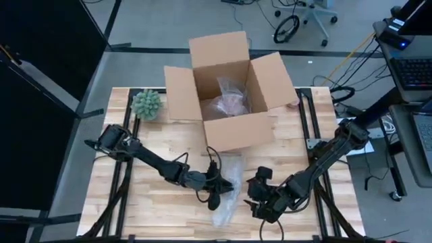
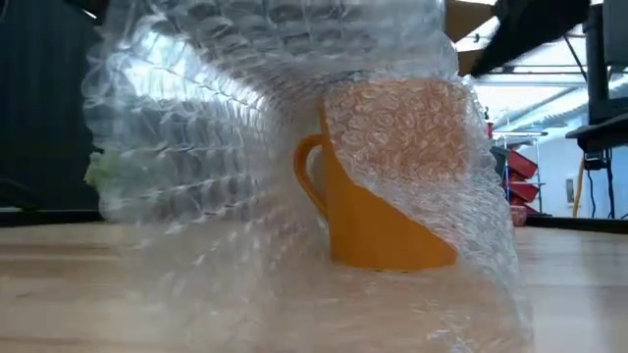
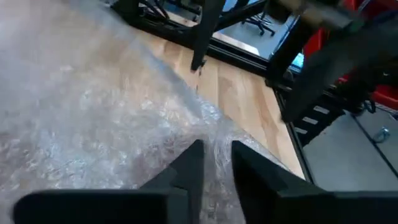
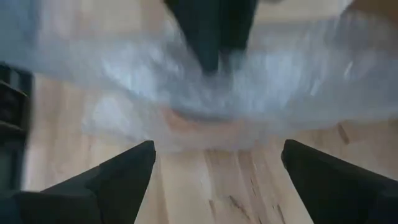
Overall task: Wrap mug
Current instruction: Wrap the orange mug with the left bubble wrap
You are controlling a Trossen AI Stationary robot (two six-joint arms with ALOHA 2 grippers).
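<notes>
An orange mug [image 2: 378, 230] stands upright on the wooden table [image 1: 155, 202], its handle [image 2: 307, 172] toward the low view's left. A sheet of clear bubble wrap [image 2: 245, 127] arches over it and covers its upper right part. In the high view the wrap [image 1: 228, 196] hides the mug. My left gripper [image 1: 217, 190] is shut on the wrap [image 3: 93, 124]. My right gripper [image 1: 256, 197] stands open just right of the wrap, its fingers [image 4: 124, 171] wide apart and facing it, with nothing between them. My left gripper pinches a raised ridge of the bubble wrap [image 3: 216, 146] between its two fingers [image 3: 189, 168]; whether this is an edge or a fold, I cannot tell. The wrap rises from the table there, and its lower part [image 2: 324, 304] lies on the table around the mug.
An open cardboard box [image 1: 229, 88] with a bubble-wrapped bundle [image 1: 229, 101] inside stands at the table's far middle. A small green plant [image 1: 146, 103] sits at the far left. Bare wood lies at the near left and around the right arm.
</notes>
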